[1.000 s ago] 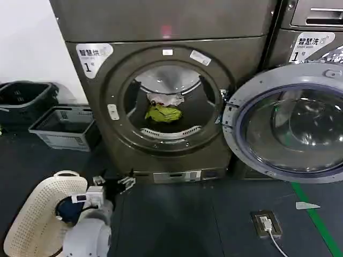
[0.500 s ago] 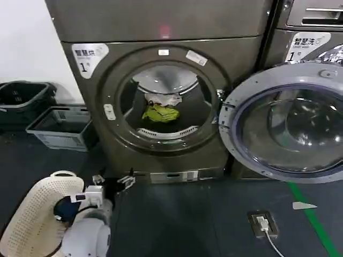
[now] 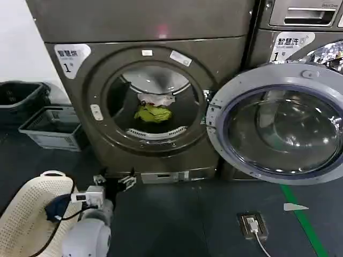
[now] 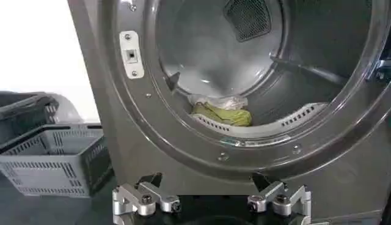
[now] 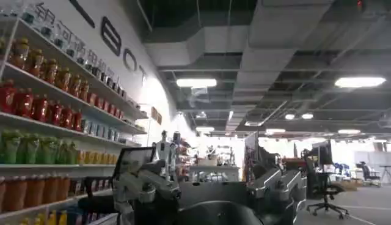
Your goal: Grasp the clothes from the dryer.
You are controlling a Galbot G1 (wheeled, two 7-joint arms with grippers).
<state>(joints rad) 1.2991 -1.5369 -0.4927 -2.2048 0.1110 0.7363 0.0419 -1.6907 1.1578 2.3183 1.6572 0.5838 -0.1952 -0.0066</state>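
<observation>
While the big dark grey-brown metal front-load dryer [image 3: 144,101] stands w/ grey-rimmed glass door [image 3: 278,126] swung wide, small crumpled lime-green & white clothes [image 3: 153,110] lie low inside the drum. Left gripper [image 3: 113,180] w/ fingers apart, low in front of the port. Right gripper [image 5: 214,183] fingers apart, facing shelves.

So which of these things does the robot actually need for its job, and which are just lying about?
Part of the job:
- the clothes, a small bundle inside the drum
- the dryer, its door swung open
- the left end effector, open, low in front of the port
- the cream perforated basket

Just lying about:
- grey basket and dark bin beside the dryer
- floor socket
- neighbouring machine
</observation>
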